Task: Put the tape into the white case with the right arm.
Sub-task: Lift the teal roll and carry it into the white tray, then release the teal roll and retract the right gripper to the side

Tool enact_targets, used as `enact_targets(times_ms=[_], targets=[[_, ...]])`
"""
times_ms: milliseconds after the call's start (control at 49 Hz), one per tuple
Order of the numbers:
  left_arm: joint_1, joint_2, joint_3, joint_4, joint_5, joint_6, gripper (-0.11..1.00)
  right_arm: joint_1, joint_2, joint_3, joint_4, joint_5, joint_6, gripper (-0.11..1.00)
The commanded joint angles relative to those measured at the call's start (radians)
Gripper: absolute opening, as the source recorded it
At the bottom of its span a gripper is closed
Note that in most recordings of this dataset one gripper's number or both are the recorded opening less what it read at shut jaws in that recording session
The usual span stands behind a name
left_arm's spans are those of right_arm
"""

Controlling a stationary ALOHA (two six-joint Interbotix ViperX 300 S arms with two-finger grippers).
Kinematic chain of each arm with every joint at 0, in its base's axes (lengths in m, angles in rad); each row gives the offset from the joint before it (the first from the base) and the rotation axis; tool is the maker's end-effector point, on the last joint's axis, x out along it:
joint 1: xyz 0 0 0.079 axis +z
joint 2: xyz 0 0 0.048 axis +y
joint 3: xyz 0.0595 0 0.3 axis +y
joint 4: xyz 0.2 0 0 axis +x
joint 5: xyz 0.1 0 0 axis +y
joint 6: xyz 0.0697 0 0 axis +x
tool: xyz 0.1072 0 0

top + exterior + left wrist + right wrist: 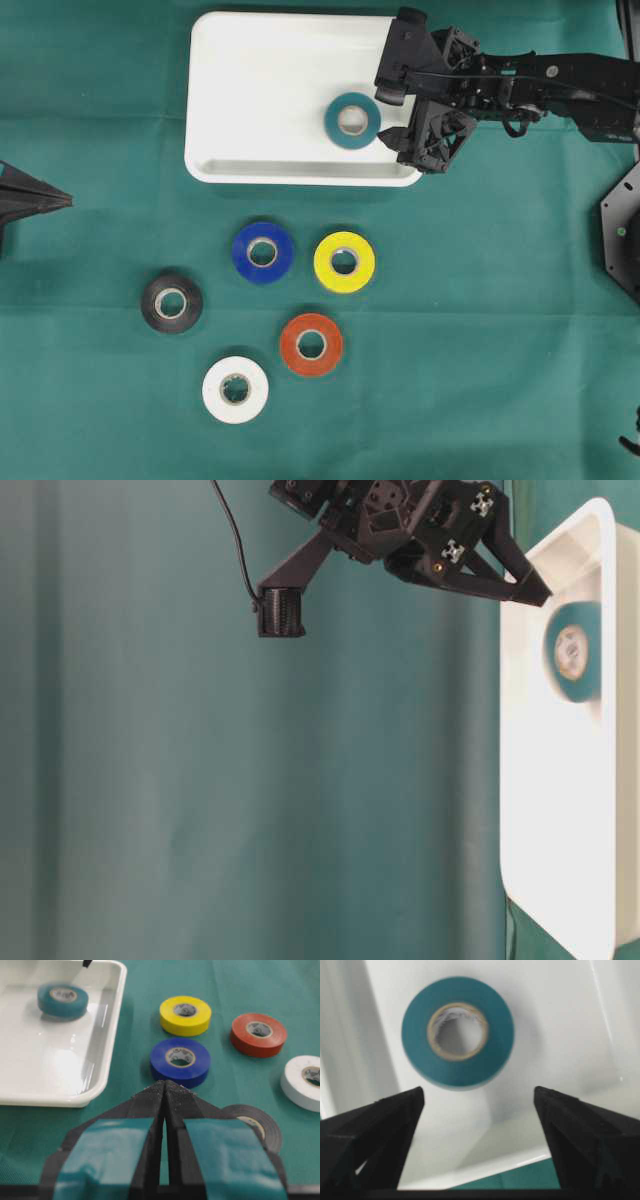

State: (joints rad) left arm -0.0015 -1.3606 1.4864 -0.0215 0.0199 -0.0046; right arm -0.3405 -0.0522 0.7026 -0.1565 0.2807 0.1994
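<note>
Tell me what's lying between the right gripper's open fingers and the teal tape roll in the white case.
Nothing but bare white tray floor. In the right wrist view, the right gripper hangs open just short of the teal tape roll, with only the white case showing between.

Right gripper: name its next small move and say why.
Probably lift the right gripper straight up and back off the white case. Its fingers are spread wide with nothing between them, and the teal tape already lies flat inside the case, free of both fingers. One finger sits over the case's rim, so rising before withdrawing seems safest.
</note>
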Motion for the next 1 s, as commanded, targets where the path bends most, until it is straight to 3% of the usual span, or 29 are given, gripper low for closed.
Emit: enact_targets(times_ms=[0, 306, 674, 981], targets=[[0.000, 0.008, -0.008, -0.002, -0.005, 0.002, 0.00, 0.000, -0.021, 0.003, -0.003, -0.003, -0.002, 0.61], [0.000, 0.008, -0.006, -0.002, -0.005, 0.002, 0.00, 0.000, -0.204, 0.167, -0.005, -0.015, -0.002, 0.61], [0.000, 0.008, -0.006, -0.002, -0.005, 0.002, 0.00, 0.000, -0.603, 0.460, -0.003, -0.147, 0.002, 0.61], [0.002, 0.008, -0.006, -0.002, -0.005, 0.002, 0.00, 0.018, -0.784, 0.565, 0.000, -0.147, 0.002, 0.61]])
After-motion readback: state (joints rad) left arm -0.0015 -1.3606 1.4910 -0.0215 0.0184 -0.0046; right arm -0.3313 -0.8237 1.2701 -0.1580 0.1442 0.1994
